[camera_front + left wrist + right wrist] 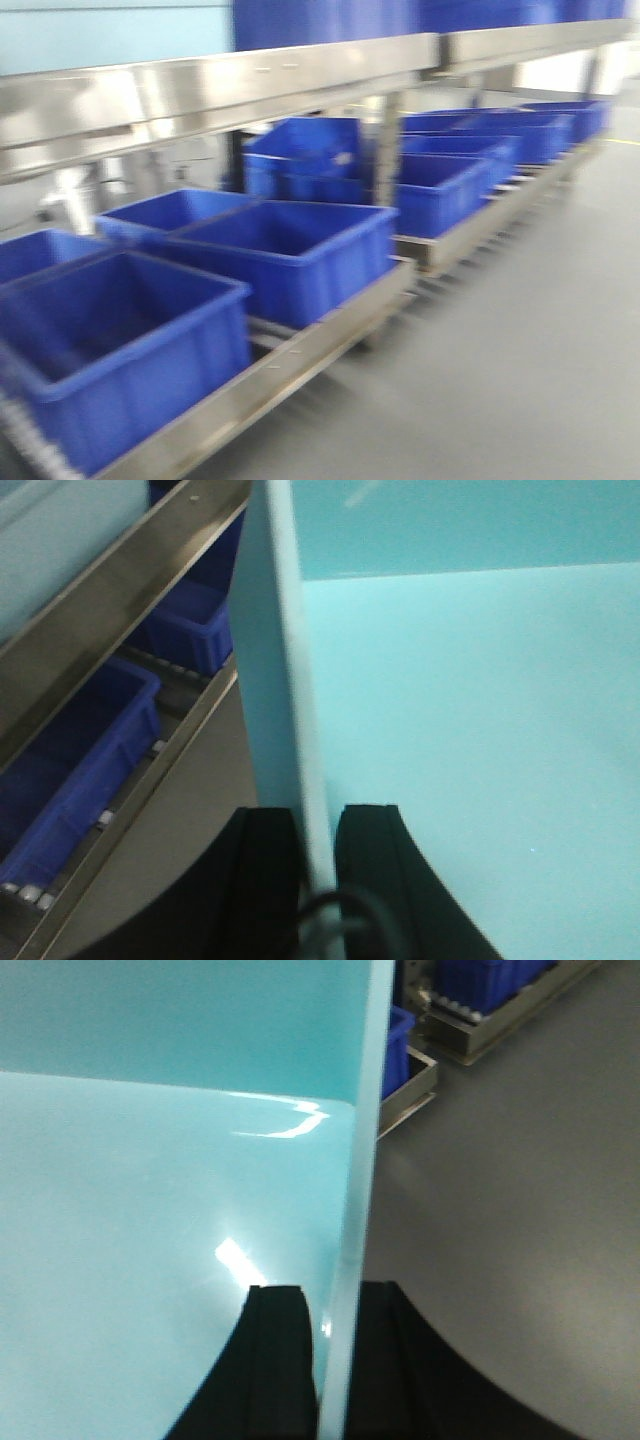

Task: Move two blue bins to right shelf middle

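Note:
I hold one pale blue bin between both grippers. In the left wrist view its floor (470, 730) fills the right side. My left gripper (318, 815) is shut on the bin's left wall (280, 650), one finger inside and one outside. In the right wrist view the bin's floor (150, 1190) fills the left side. My right gripper (340, 1290) is shut on its right wall (362, 1120), also straddling it. Neither gripper shows in the blurred front view. A second pale bin is in view.
A steel shelf rack (220, 85) runs from near left to far right, with several dark blue bins (290, 250) on its lower roller level (300, 350) and more on top. Grey floor (520, 330) lies to the right. The rack also shows in the left wrist view (120, 600).

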Controlling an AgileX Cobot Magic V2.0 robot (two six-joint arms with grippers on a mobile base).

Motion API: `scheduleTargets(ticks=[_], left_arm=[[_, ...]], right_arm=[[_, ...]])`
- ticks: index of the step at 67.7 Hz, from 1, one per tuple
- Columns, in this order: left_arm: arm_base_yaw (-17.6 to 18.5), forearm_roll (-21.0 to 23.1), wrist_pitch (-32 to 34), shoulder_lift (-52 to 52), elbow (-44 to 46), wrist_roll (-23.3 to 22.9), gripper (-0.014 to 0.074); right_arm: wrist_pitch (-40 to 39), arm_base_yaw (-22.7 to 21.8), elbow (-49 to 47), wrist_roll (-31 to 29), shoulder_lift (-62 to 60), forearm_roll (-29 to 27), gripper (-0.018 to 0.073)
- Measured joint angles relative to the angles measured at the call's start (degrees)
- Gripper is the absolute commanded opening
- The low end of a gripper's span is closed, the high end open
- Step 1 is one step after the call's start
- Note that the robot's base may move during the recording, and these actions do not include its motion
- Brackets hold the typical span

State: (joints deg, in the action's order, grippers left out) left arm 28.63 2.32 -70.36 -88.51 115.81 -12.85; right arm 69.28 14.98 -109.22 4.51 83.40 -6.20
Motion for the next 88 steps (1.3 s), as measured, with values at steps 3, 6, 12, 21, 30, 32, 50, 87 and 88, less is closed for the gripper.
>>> scheduleTargets(ticks=[3, 6, 12, 21, 30, 32, 50, 87, 88], left_arm=[[0.0, 0.0, 0.0, 0.0, 0.0, 0.0, -0.0111], [0.0, 0.0, 0.0, 0.0, 0.0, 0.0, -0.0111], [0.0, 0.0, 0.0, 0.0, 0.0, 0.0, -0.0111], [0.0, 0.0, 0.0, 0.0, 0.0, 0.0, -0.0111], [0.0, 0.0, 0.0, 0.0, 0.0, 0.0, -0.0111], [0.0, 0.0, 0.0, 0.0, 0.0, 0.0, -0.0111], [0.0, 0.1, 0.0, 0.0, 0.0, 0.0, -0.0111], [0.0, 0.1, 0.0, 0.0, 0.0, 0.0, -0.0111], [0.0, 0.1, 0.0, 0.0, 0.0, 0.0, -0.0111]], right_arm=[[0.0, 0.0, 0.0, 0.0, 0.0, 0.0, -0.0152], [0.0, 0.0, 0.0, 0.0, 0.0, 0.0, -0.0152], [0.0, 0.0, 0.0, 0.0, 0.0, 0.0, -0.0152], [0.0, 0.0, 0.0, 0.0, 0.0, 0.0, -0.0152], [0.0, 0.0, 0.0, 0.0, 0.0, 0.0, -0.0152], [0.0, 0.0, 0.0, 0.0, 0.0, 0.0, -0.0152], [0.0, 0.0, 0.0, 0.0, 0.0, 0.0, -0.0152], [0.0, 0.0, 0.0, 0.0, 0.0, 0.1, -0.0152], [0.0, 0.0, 0.0, 0.0, 0.0, 0.1, -0.0152]])
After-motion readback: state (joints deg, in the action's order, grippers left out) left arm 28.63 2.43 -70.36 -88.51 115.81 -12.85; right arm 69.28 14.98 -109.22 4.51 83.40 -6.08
